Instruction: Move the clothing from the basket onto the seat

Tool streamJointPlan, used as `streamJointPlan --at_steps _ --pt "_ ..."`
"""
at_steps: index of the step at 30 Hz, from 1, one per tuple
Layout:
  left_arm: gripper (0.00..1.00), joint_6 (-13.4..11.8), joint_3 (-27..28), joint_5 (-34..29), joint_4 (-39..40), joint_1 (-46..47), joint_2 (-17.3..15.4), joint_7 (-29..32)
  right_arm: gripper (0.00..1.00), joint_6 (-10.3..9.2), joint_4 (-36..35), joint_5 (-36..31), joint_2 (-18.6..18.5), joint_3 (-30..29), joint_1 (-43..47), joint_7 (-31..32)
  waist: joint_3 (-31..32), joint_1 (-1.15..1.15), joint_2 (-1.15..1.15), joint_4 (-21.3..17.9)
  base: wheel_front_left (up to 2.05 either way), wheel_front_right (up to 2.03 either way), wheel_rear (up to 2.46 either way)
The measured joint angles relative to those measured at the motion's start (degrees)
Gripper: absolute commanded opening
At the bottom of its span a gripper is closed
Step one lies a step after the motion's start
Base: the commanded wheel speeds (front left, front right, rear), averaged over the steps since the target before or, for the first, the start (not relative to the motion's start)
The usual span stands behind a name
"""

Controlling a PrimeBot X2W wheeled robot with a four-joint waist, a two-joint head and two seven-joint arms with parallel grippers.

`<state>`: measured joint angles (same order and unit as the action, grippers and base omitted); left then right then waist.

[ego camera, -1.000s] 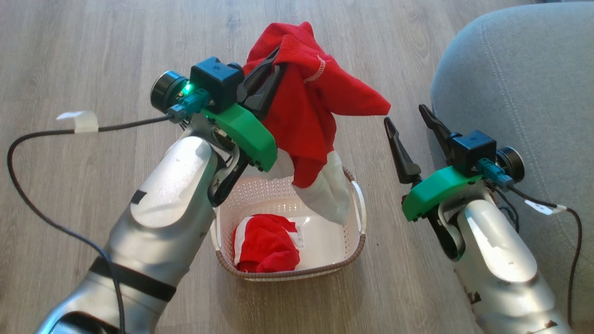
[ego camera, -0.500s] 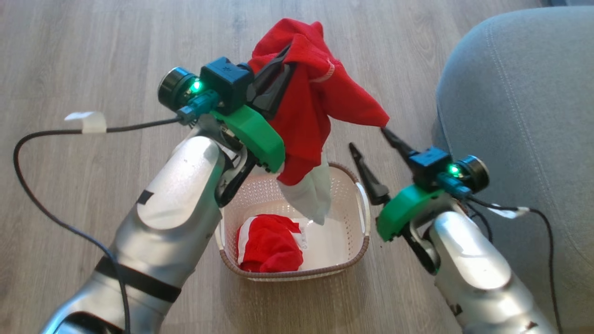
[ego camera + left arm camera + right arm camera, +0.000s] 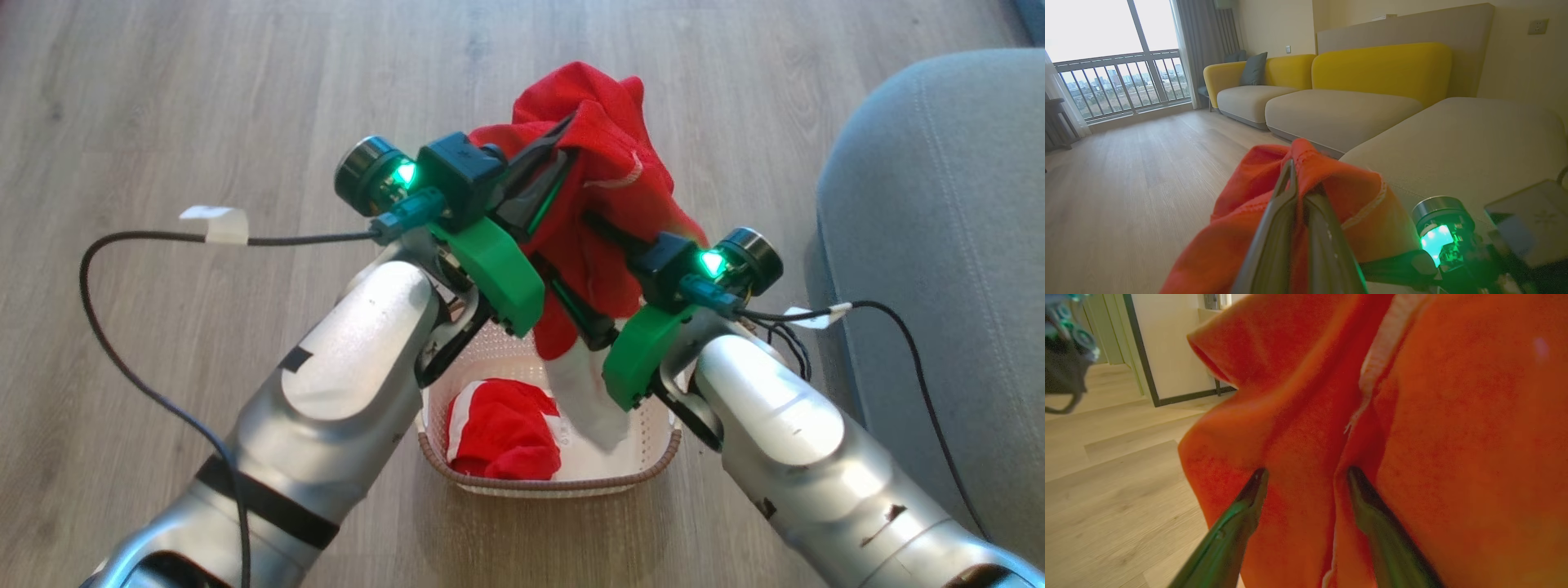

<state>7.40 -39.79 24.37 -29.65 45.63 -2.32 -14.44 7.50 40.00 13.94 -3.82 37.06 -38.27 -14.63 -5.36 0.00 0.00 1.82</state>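
Clothing first: I see one red garment (image 3: 608, 163) pinched tight in my left gripper (image 3: 1300, 179), hanging above the basket (image 3: 571, 488). My right gripper (image 3: 1306, 473) stands wide apart, its tips right at that fabric, clamping nothing. Another red piece (image 3: 506, 433) lies in the basket, with the seat (image 3: 939, 204) on my right

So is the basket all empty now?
No, a crumpled red garment lies on the bottom of the basket.
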Motion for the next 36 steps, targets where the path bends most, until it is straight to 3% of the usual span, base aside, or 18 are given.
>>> streamJointPlan --at_steps 6,14,15,16,17,18,19,20,21,35,36 --pt "0.0 0.0 -3.1 2.2 1.2 0.0 0.0 0.0 1.0 0.0 2.8 1.1 0.0 2.8 -1.6 0.0 0.6 0.0 0.0 1.8 0.0 0.0 0.0" --pt "0.0 -0.5 -6.2 4.5 2.5 0.0 0.0 0.0 1.0 0.0 5.4 1.8 0.0 1.9 -3.7 0.0 1.0 0.0 0.0 2.8 0.0 0.0 0.0" --pt "0.0 -0.5 -6.5 4.6 2.6 0.0 0.0 0.0 0.95 0.0 5.7 1.8 0.0 1.6 -3.8 0.0 1.0 0.0 0.0 2.9 0.0 0.0 0.0" --pt "0.0 -0.5 -6.8 4.9 2.7 0.0 0.0 0.0 0.8 0.0 6.0 1.8 0.0 1.1 -3.9 0.0 0.9 0.0 0.0 2.9 0.0 0.0 0.0" --pt "0.0 -0.6 -7.1 5.1 2.8 0.0 0.0 0.0 0.8 0.0 6.3 1.8 0.0 0.7 -4.0 0.0 0.8 0.0 0.0 2.9 0.0 0.0 0.0" --pt "0.0 -0.6 -7.3 5.1 2.9 0.0 0.0 0.0 0.49 0.0 6.6 1.8 0.0 0.2 -4.2 0.0 0.7 0.0 0.0 3.0 0.0 0.0 0.0" --pt "0.0 -0.6 -7.6 5.1 3.0 0.0 0.0 0.0 0.4 0.0 6.8 1.8 0.0 -0.1 -4.5 0.0 0.6 0.0 0.0 3.0 0.0 0.0 0.0" --pt "0.0 -0.8 -7.9 5.2 3.0 0.0 0.0 0.0 0.13 0.0 6.9 1.8 0.0 -0.3 -4.8 0.0 0.5 0.0 0.0 3.0 0.0 0.0 0.0" --pt "0.0 -1.0 -8.1 5.5 3.2 0.0 0.0 0.0 0.0 0.0 6.9 1.8 0.0 -0.6 -5.0 0.0 0.4 0.0 0.0 3.0 0.0 0.0 0.0" --pt "0.02 -1.2 -6.0 4.4 2.4 0.0 0.0 0.0 0.0 0.0 4.6 -1.0 0.0 -7.0 -4.3 0.0 -0.7 0.0 0.0 1.5 0.0 0.0 0.0" --pt "0.42 -1.2 -5.8 4.3 2.4 -0.1 0.0 0.0 0.0 0.0 4.2 -1.5 0.0 -7.5 -4.3 0.0 -0.8 0.0 0.0 1.3 0.0 0.0 0.0"
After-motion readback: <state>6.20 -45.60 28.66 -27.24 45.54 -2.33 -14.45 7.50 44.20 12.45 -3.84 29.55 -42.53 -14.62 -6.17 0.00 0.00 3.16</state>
